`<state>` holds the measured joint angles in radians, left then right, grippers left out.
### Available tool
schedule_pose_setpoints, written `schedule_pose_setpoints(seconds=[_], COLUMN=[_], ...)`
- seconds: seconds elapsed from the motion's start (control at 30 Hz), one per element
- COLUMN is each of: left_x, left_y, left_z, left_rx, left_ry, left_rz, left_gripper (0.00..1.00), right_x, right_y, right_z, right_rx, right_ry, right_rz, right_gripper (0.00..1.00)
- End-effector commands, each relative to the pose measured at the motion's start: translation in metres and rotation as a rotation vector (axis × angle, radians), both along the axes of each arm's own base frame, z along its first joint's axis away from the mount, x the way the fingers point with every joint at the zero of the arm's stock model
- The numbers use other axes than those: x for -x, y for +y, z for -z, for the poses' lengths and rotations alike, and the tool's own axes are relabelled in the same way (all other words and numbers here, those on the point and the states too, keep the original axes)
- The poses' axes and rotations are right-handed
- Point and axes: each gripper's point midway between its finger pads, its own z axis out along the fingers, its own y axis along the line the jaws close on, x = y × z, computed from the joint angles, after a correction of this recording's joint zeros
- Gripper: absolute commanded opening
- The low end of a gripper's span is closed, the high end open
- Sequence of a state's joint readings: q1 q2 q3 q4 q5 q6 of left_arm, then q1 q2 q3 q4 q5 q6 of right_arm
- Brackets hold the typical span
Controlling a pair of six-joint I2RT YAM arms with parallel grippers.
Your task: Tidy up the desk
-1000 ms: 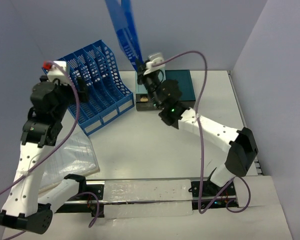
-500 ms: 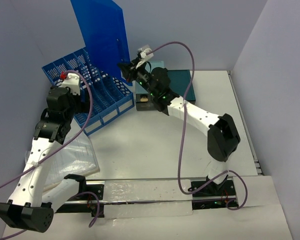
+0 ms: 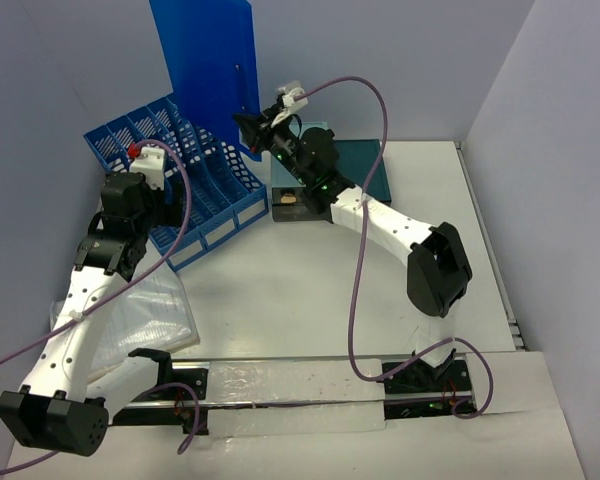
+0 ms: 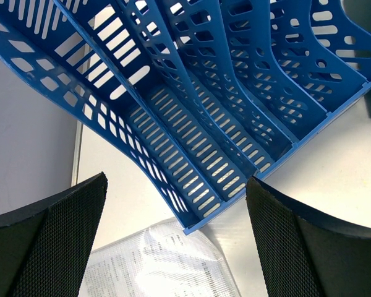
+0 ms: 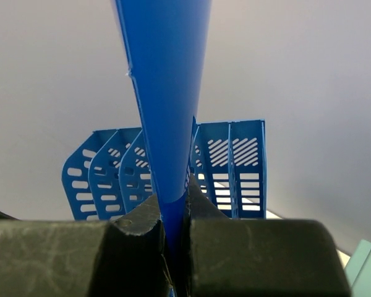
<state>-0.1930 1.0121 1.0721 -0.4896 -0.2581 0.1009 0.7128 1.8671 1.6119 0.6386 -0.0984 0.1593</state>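
Note:
My right gripper (image 3: 252,125) (image 5: 173,213) is shut on the lower edge of a flat blue folder (image 3: 205,60) (image 5: 167,93). It holds the folder upright in the air above the back of the blue slotted file rack (image 3: 195,185) (image 5: 235,167). That rack stands at the back left of the white desk (image 3: 310,290). My left gripper (image 3: 143,205) (image 4: 176,182) hangs open over the rack's near left end (image 4: 235,93), with nothing between its fingers (image 4: 55,235).
A clear plastic sleeve with printed sheets (image 3: 145,320) (image 4: 161,263) lies on the desk just in front of the rack's left corner. A teal drawer box (image 3: 358,165) stands at the back, under the right arm. Grey walls close in behind and to the right.
The right arm has swung the folder left, from over the teal box to over the rack, turning its broad face to the top camera. The left arm has lowered its gripper.

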Motion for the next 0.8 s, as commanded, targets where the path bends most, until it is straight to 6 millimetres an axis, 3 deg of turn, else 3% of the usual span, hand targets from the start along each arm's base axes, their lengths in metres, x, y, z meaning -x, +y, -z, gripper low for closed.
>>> schedule_pose_setpoints(seconds=[0.0, 0.1, 0.27, 0.43, 0.77], left_x=[-0.007, -0.007, -0.004, -0.002, -0.004], left_y=[0.005, 0.005, 0.008, 0.01, 0.011], left_z=[-0.014, -0.015, -0.019, -0.017, -0.009], left_rx=[-0.002, -0.001, 0.002, -0.011, -0.014], left_ry=[-0.064, -0.066, -0.067, -0.06, -0.055], left_rz=[-0.019, -0.023, -0.03, -0.036, -0.041], left_gripper=[0.99, 0.99, 0.99, 0.99, 0.99], right_x=[0.018, 0.013, -0.001, -0.007, -0.03], right_y=[-0.02, -0.019, -0.016, -0.011, 0.008], right_z=[-0.076, -0.077, -0.06, -0.064, -0.028], right_rx=[-0.129, -0.126, -0.124, -0.138, -0.094], right_ry=[-0.135, -0.124, -0.085, -0.078, -0.012], right_rz=[0.008, 0.023, 0.064, 0.061, 0.074], right_gripper=[0.0, 0.0, 0.0, 0.0, 0.0])
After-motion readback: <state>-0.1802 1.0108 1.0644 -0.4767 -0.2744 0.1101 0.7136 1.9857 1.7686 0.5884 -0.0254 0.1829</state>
